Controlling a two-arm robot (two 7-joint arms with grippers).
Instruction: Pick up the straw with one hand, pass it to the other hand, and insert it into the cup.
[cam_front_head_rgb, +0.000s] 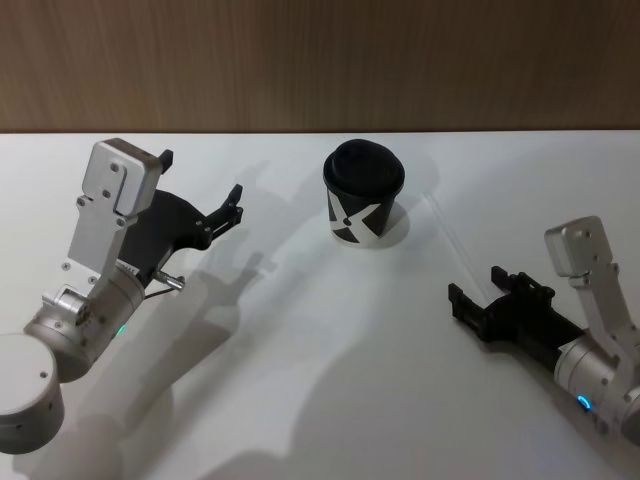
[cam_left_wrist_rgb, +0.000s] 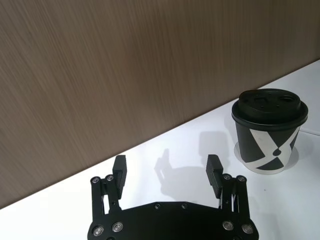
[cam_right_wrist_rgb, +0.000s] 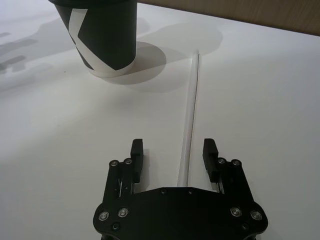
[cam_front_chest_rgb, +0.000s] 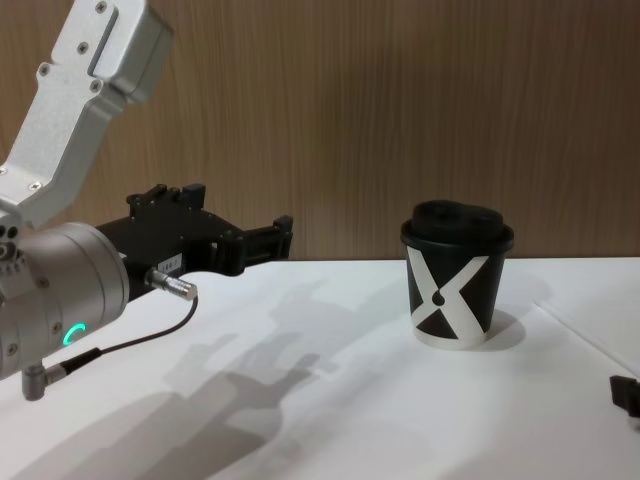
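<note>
A thin white tubular straw (cam_right_wrist_rgb: 189, 115) lies on the smooth bench (cam_front_head_rgb: 300, 380) near the black dome-lidded paper cup (cam_front_head_rgb: 362, 200); the right gripper (cam_right_wrist_rgb: 173, 148) has jaws wide open astride it; the left gripper (cam_left_wrist_rgb: 167, 164) has jaws open, empty.

Black cup (cam_front_head_rgb: 363, 210), bold white X mark (lid (cam_front_head_rgb: 364, 165) black too); straw (cam_right_wrist_rgb: 190, 115) plain white; table (cam_front_head_rgb: 300, 360) white; wall (cam_front_head_rgb: 300, 60) brown woodgrain.

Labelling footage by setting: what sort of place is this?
Likely a robot test bench: a plain white table, a wood-panel wall, and just a cup and straw laid out.
</note>
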